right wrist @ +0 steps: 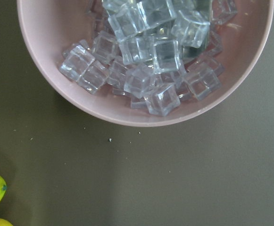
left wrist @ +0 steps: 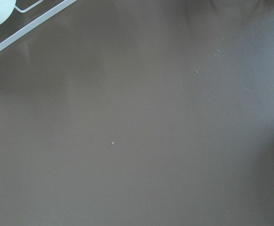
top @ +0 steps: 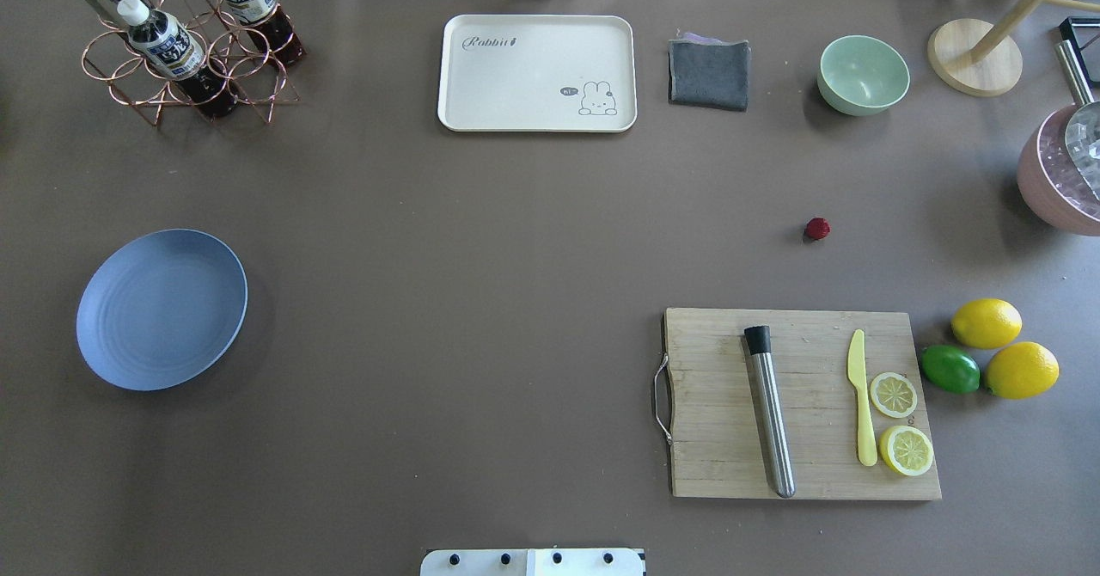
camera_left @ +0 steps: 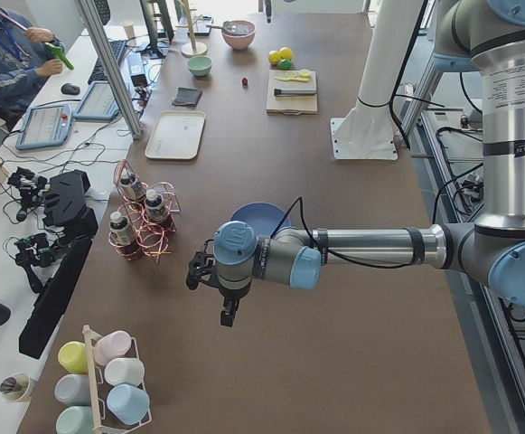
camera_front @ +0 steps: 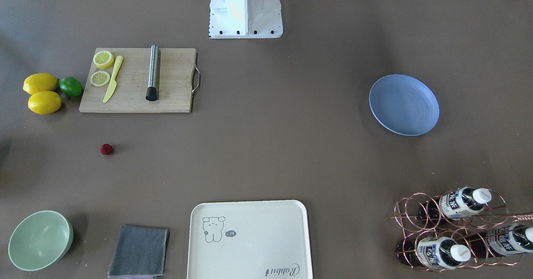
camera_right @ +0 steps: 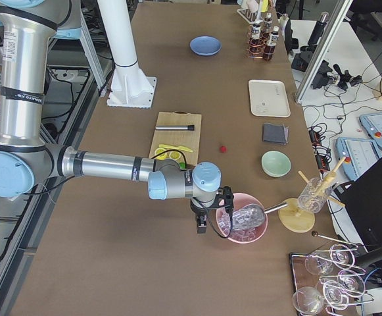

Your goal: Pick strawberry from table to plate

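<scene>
The small dark-red strawberry (camera_front: 106,149) (top: 817,229) lies on the grey-brown table (camera_front: 266,145), between the cutting board and the green bowl. The light-blue plate (camera_front: 404,104) (top: 161,309) sits empty on the table's other half. My left gripper (camera_left: 227,309) hangs over the table beyond the plate, far from the berry. My right gripper (camera_right: 202,226) hovers beside a pink bowl of ice cubes (right wrist: 146,61). Both grippers show only in the side views, so I cannot tell whether they are open or shut.
A wooden cutting board (top: 799,404) carries a steel muddler, a yellow knife and lemon slices. Two lemons (top: 986,322) and a lime (top: 950,369) lie beside it. A cream tray (top: 537,73), grey cloth (top: 709,73), mint bowl (top: 863,74) and bottle rack (top: 185,43) line the far edge.
</scene>
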`<state>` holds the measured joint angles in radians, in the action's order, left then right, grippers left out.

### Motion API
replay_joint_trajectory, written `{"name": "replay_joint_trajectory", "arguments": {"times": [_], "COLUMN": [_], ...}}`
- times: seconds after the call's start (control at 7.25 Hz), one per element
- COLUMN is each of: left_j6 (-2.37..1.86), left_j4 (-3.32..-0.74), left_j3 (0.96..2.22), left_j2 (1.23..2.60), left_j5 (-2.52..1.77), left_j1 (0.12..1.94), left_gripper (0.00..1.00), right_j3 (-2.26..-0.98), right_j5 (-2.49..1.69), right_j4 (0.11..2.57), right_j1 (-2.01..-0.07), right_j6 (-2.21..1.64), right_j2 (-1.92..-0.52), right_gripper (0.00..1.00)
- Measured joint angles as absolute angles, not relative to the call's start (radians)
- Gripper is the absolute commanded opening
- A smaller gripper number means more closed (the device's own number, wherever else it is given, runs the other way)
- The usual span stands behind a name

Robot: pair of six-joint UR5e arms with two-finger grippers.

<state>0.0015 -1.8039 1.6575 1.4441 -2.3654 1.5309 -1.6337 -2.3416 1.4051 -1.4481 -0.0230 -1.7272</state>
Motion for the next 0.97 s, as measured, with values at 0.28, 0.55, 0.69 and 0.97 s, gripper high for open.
{"name": "replay_joint_trajectory", "arguments": {"times": [0.28, 0.55, 0.69, 0.97], "left_j6": [0.002, 0.002, 0.002, 0.002], "left_j4": [-1.803, -1.802, -1.802, -1.802], "left_j3": [1.665, 1.669, 1.67, 1.67], "left_j2": [1.444, 1.444, 1.444, 1.444], "left_j5": [-2.364, -2.363, -2.363, -2.362], "left_j1": [1.531, 1.531, 1.531, 1.531], "left_gripper": [0.98, 0.98, 0.98, 0.98], "right_j3": [-1.634, -1.634, -1.634, -1.634], "right_j5": [-2.342, -2.342, -2.342, -2.341], "right_j4": [1.404, 1.404, 1.404, 1.404], "right_j1": [-1.448, -1.448, -1.448, -1.448], "right_j6": [-0.023, -0.023, -0.023, -0.023], "right_j2": [-1.727, -1.727, -1.727, -1.727], "right_gripper": [1.0, 1.0, 1.0, 1.0]}}
